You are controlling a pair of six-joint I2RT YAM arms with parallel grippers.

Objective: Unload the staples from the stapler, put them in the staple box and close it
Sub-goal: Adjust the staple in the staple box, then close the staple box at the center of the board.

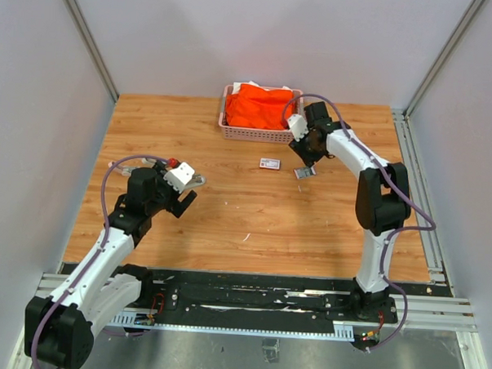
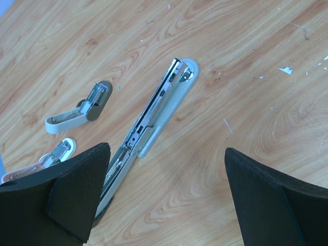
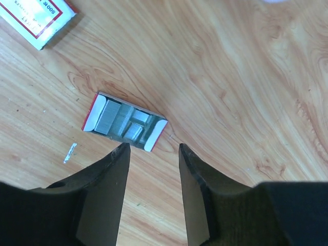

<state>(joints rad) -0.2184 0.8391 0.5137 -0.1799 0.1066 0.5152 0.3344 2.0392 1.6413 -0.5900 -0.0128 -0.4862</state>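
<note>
A long pale stapler (image 2: 155, 110) lies swung open flat on the wooden table, its metal magazine channel facing up. My left gripper (image 2: 165, 154) hovers over its near end, jaws wide apart; the left finger (image 2: 77, 195) covers the stapler's tail. In the right wrist view, silvery staples (image 3: 117, 120) lie as short strips in a small open red-edged tray (image 3: 156, 134). My right gripper (image 3: 152, 148) hangs just short of that tray, open, with only bare wood between its fingers. From above, the left gripper (image 1: 183, 198) is mid-left and the right gripper (image 1: 304, 164) sits by the tray (image 1: 304, 173).
Two smaller staplers (image 2: 77, 110) (image 2: 57, 152) lie left of the open one. A closed white box with a red label (image 3: 38, 18) (image 1: 270, 163) rests left of the tray. A pink basket (image 1: 232, 132) holding orange cloth stands at the back. Pale flecks dot the wood.
</note>
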